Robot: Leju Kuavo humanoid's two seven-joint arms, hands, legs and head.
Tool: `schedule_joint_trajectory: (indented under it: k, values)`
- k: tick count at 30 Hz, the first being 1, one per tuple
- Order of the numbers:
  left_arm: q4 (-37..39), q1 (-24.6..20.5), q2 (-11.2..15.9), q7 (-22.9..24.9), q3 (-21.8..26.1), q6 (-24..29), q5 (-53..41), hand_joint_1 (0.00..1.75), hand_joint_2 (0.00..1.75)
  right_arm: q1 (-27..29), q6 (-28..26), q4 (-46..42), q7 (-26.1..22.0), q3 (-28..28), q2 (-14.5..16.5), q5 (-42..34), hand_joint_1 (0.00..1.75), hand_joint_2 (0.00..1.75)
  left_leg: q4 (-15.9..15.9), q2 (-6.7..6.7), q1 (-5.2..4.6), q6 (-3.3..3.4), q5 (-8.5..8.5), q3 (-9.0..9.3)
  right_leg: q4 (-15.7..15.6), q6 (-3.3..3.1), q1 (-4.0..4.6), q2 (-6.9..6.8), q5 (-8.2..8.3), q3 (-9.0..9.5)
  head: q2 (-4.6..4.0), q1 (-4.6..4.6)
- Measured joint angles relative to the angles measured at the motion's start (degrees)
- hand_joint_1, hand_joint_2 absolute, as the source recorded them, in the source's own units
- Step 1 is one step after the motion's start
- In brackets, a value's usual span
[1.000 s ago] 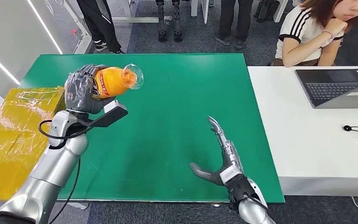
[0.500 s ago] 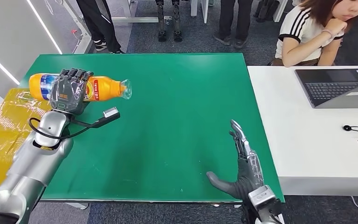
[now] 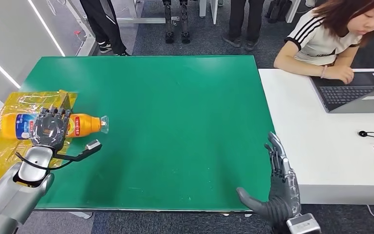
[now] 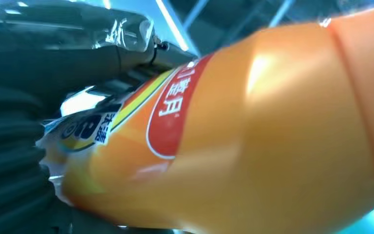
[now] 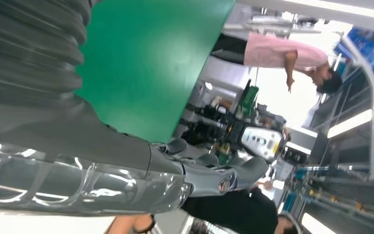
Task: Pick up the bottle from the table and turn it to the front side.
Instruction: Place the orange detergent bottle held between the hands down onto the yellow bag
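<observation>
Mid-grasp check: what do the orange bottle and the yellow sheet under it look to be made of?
The orange detergent bottle in the left robot hand looks like glossy thin plastic: smooth highlights, a printed wrap label, a clear cap end. The yellow sheet on the green table seems crinkled plastic film, judging by shiny wrinkles; cannot be sure.

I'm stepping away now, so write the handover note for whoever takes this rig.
Left hand: grips the orange bottle around its middle, held sideways above the green table's left edge, cap end pointing toward the table's centre.
Right hand: open, holding nothing, at the table's near right corner.
Done: bottle picked up.
Left: confirm the label faces front; the wrist view shows part of a red label.
</observation>
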Motion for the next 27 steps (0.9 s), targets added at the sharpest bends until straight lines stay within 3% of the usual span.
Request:
schedule_joint_trajectory:
  k: [6,13,23,24,27]
  values:
    - [1.04,4.67,0.27,-2.89,1.75,-0.26,0.45,1.75,1.75,1.16,1.18,-1.04,-0.2,-1.64,0.4,0.06,0.0,1.75,0.0,0.0,0.0,0.0,0.0,0.01,-0.01,0.0,0.0,0.01,0.0,0.0,0.0,0.0]
    - [3.09,8.29,-1.78,-7.67,5.06,1.8,1.22,1.75,1.75,1.44,2.55,-2.15,-0.21,-1.8,0.4,0.76,0.0,1.75,0.0,0.0,0.0,-0.05,-0.04,0.01,-0.03,0.0,-0.01,-0.01,0.0,0.0,0.0,0.0]
    - [7.25,7.63,-4.65,-8.43,6.81,2.33,1.21,1.75,1.75,1.24,3.4,-2.23,0.1,-1.77,0.4,1.57,0.0,1.75,0.0,-0.15,-0.01,-0.05,-0.04,0.11,-0.02,0.01,-0.01,-0.23,-0.01,0.18,0.0,0.0]
    - [7.48,7.57,-4.77,-8.35,6.86,2.47,1.1,1.63,1.75,1.23,3.52,-2.23,0.12,-1.77,0.4,1.6,0.0,1.75,0.0,-0.15,-0.01,-0.05,-0.04,0.13,-0.02,0.01,-0.01,-0.24,-0.01,0.21,0.0,0.0]
    - [8.45,7.27,-5.1,-6.16,6.7,3.94,0.48,0.32,1.75,0.77,4.81,-2.21,0.42,-1.73,0.44,1.84,0.0,1.75,0.0,-0.15,-0.01,-0.05,-0.04,0.17,-0.02,0.01,-0.01,-0.24,0.0,0.25,0.0,0.01]
